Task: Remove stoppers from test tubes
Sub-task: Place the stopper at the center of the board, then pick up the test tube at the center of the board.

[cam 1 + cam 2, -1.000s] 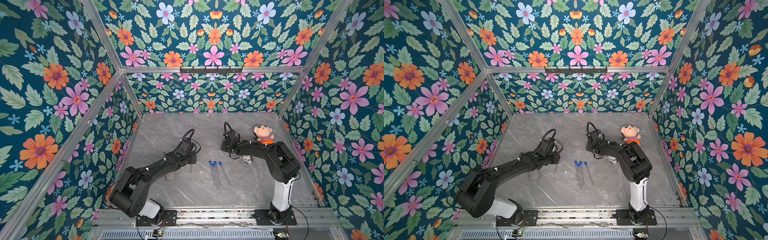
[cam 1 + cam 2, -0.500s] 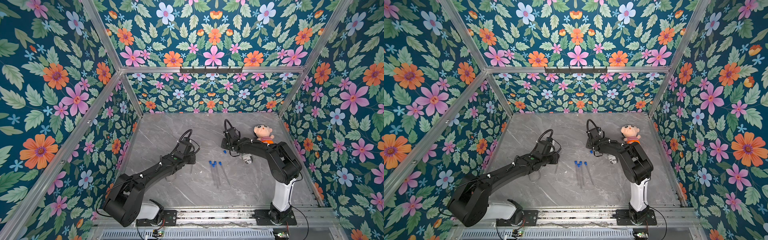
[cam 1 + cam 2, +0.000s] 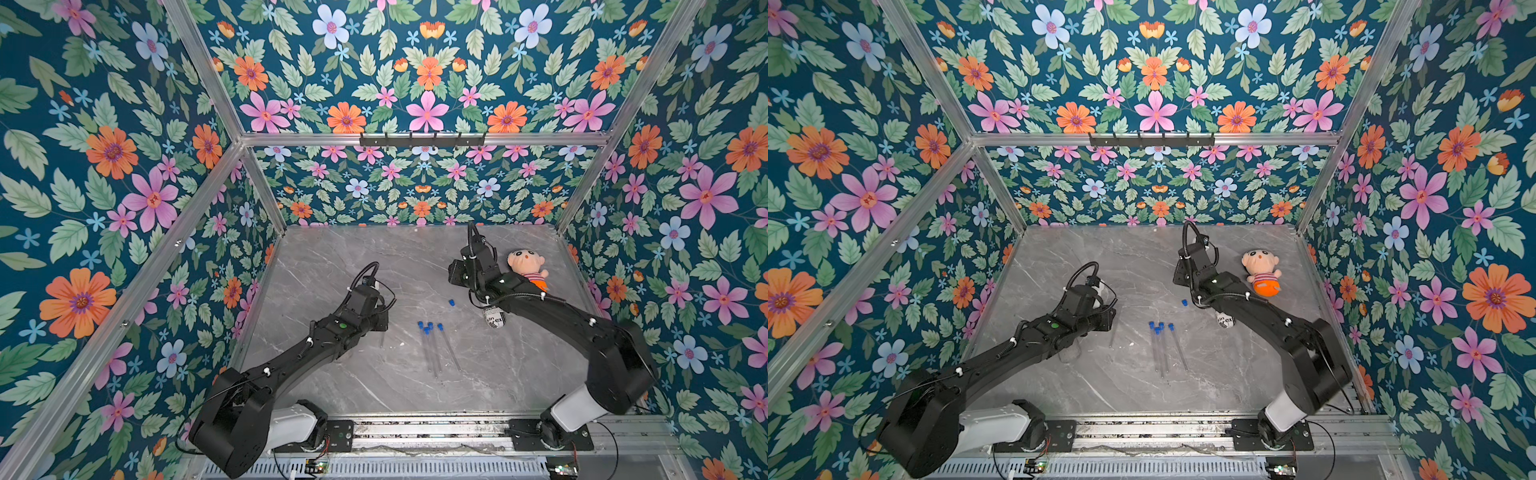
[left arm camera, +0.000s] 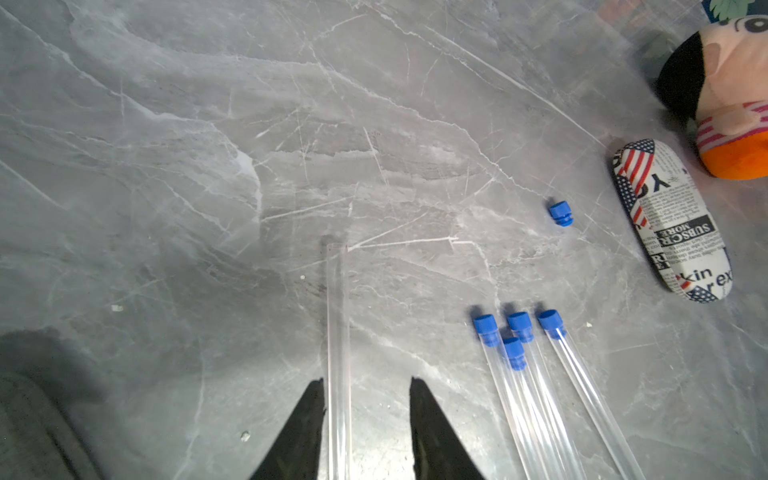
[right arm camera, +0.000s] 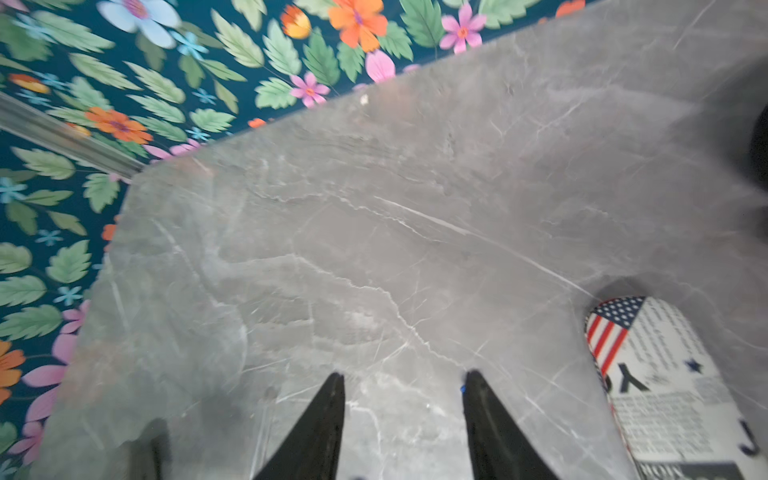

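A: Which step are we tagging?
B: Between tubes, I'm judging. One bare tube [image 4: 337, 311] is lying uncapped on the table [image 3: 332, 257], just below and left of frame centre in both top views. One loose stopper [image 3: 451, 302] is sitting alone a little right of centre, apart from everything.
A: Pincers?
B: The left pincer [image 4: 365, 379] is hovering low over the bare tube, jaws standing wider than it. The tube is running between them, hugging one finger with a clear gap at the other. I'm reading that as released, not clenched. The right pincer [image 5: 401, 376] is standing released too, with nothing but marble between the jaws. It's sitting right of centre in the top views, near the plush doll [image 3: 525, 268].
A: What's left to do?
B: Four capped tubes [image 3: 434, 353] are lying bunched at lower centre, nearly parallel, with the blue stoppers [image 4: 520, 324] pointing toward the back wall and crowding each other.
A: Next move?
B: I'm guessing the left is going for one capped tube by its glass body and the right is coming in for the cap. That's calling for singling one tube out of a tight bunch. The outermost one, lying slightly splayed, is looking easiest. Thin, clear and round, so it's likely rolling or slipping. The newsprint case [image 4: 669, 224] is lying close under the right arm.
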